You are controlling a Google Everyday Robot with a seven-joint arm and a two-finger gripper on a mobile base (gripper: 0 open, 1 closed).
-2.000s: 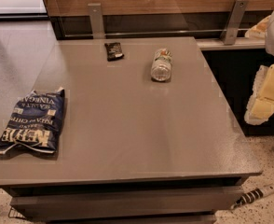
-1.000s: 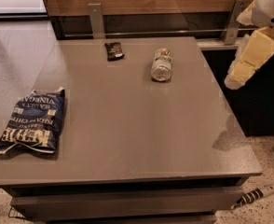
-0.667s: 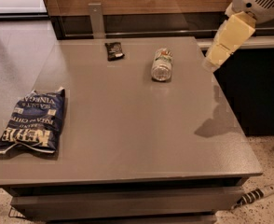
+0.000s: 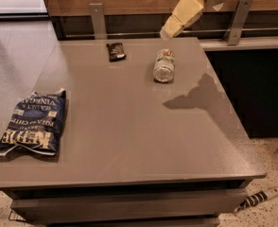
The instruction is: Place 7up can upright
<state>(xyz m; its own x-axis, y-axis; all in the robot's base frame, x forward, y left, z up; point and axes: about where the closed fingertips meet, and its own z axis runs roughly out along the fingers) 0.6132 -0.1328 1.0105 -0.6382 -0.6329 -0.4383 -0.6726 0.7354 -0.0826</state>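
Note:
The 7up can (image 4: 164,65) lies on its side on the grey table (image 4: 129,126), towards the far right, with one shiny round end facing the camera. My gripper (image 4: 168,31) hangs in the air at the top of the view, just above and behind the can, not touching it. The cream-coloured arm slants up to the right from it. Its shadow falls on the table to the right of the can.
A small black packet (image 4: 116,51) lies at the far edge, left of the can. A blue chip bag (image 4: 31,122) lies at the table's left edge. Two metal brackets (image 4: 97,20) stand against a wooden wall behind. A power strip (image 4: 259,198) lies on the floor at lower right.
The gripper has moved from the right side of the table up and to the left, and now hangs over the far edge just above the can. The can has not moved.

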